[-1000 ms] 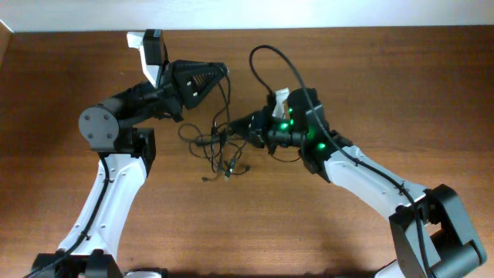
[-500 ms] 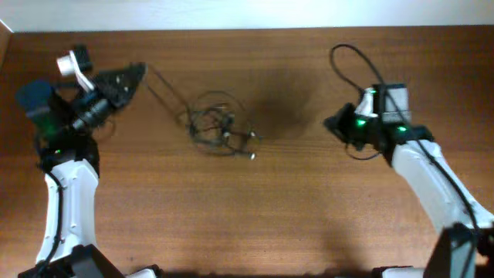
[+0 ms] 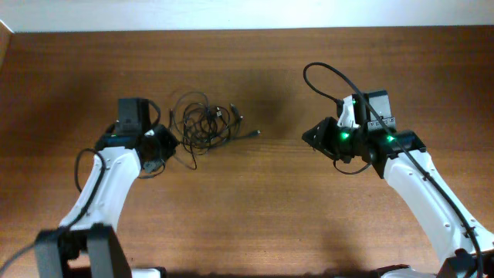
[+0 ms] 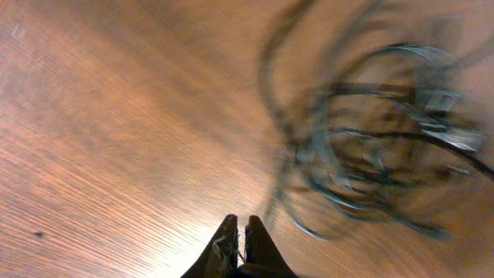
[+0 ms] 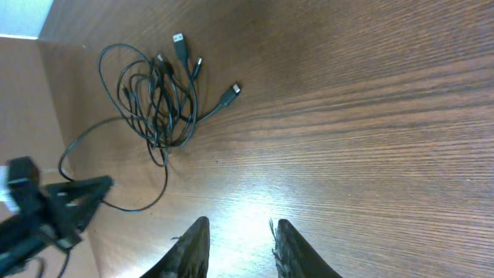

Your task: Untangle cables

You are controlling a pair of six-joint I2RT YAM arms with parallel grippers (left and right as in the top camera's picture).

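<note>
Two robot arms flank a loose tangle of thin black cables (image 3: 204, 123) on a wooden table (image 3: 247, 224).
Just left of the tangle, the left gripper (image 3: 162, 145) has its fingers pressed nearly together, nothing between them. Well to the right, the right gripper (image 3: 307, 137) is partly open, holding nothing.

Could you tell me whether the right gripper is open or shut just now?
Open. In its wrist view the right gripper shows its fingers apart, with bare table between them and nothing held.
</note>
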